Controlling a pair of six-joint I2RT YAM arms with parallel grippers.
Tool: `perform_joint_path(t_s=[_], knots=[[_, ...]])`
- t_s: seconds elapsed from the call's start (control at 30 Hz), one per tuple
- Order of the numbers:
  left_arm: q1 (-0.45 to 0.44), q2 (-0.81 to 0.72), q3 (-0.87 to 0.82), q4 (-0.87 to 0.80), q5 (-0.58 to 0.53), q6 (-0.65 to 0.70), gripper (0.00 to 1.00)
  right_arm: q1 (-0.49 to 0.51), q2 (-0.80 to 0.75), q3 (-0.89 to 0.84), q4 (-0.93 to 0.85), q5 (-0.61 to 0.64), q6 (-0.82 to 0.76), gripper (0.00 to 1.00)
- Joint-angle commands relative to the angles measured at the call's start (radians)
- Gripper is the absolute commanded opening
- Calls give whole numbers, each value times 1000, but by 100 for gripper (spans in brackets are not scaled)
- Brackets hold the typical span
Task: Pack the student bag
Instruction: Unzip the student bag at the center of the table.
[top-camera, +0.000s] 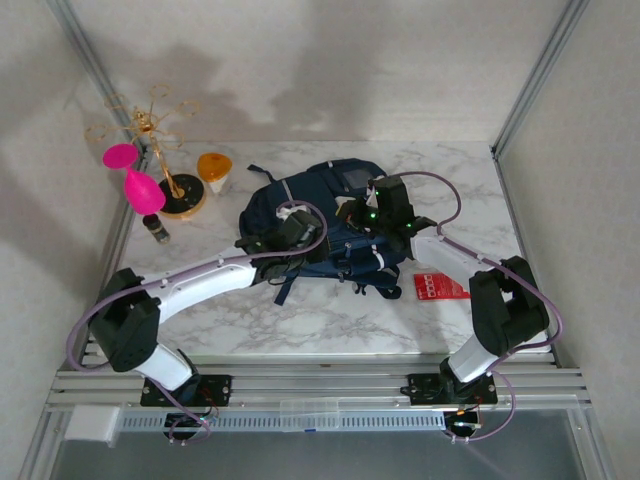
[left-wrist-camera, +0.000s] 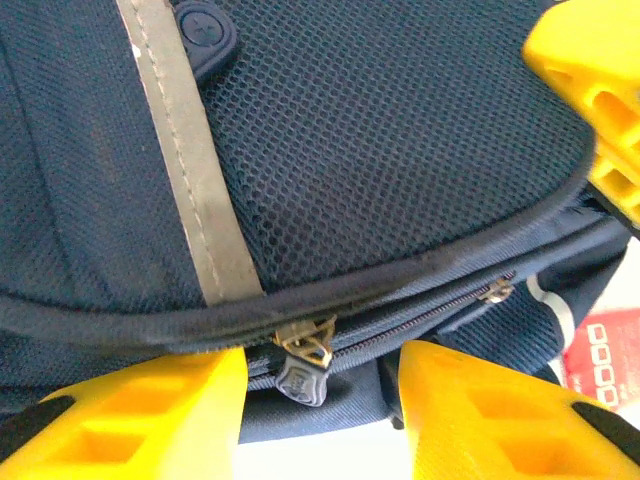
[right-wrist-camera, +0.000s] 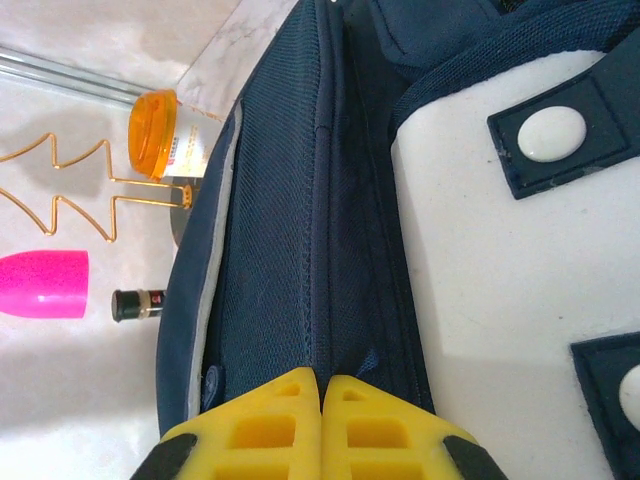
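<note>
The student bag (top-camera: 318, 186) is lying flat in the middle of the tabletop (top-camera: 300, 322), between my two arms. Nearest to me, I am hanging my left claw (left-wrist-camera: 322, 354) over the bag's near left edge. Its yellow fingers (left-wrist-camera: 150, 410) are standing apart, with the zipper pull (left-wrist-camera: 301, 374) sitting in the gap between them and touching neither. The zipper looks closed along the stretch I can see, running off to the right under the mesh panel and its grey stripe (left-wrist-camera: 200, 200). So I judge that I am only getting the bag open and that nothing is going in yet. A little further in, I am pressing my right claw (right-wrist-camera: 322, 388) against a seam on the bag's right side, next to the white patch (right-wrist-camera: 480, 300). Its pads are together. I cannot tell whether a fold of fabric is nipped between them or whether they are only resting on it. For the next move I am thinking of bringing the left fingers squarely onto the small tab, closing on it, and drawing it along the curved track while the right claw steadies the cloth. The tab is thin and loose, so I am expecting it to slip if I come in crooked. Just right of the bag, a red packet (top-camera: 437, 286) is waiting. Well beyond, at the far left corner, are a small dark bottle (top-camera: 158, 229), a pink glass (top-camera: 143, 190), a gold wire stand (top-camera: 160, 140) and an orange-lidded jar (top-camera: 215, 170).
</note>
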Motion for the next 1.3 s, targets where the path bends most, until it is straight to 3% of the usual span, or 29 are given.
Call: perform_joint_path(t_s=[0.0,0.13,0.37,0.63,0.97,1.17,1.2,1.27], knots=[[-4,52,63,-65,-105,-11,42,12,-21,22,128,-29,23,0],[-4,82,60,26,-55,-9,34,13,-25,8,141,-24,28,0],[-2,121,116,-36,-168,-22,19,11,-29,4,143,-28,22,0],[17,34,61,-61,-178,16,0,-18,-34,21,112,-47,-9,0],[151,-155,-95,-92,-68,191,0,-113,-35,66,28,-101,-57,0],[194,-151,-95,-27,55,276,0,-109,-31,85,-8,-114,-53,0],[194,-151,-94,-17,72,279,0,-107,-42,81,-29,-105,-54,5],[193,-156,-105,14,102,272,0,-97,-79,70,-93,-64,-54,33]])
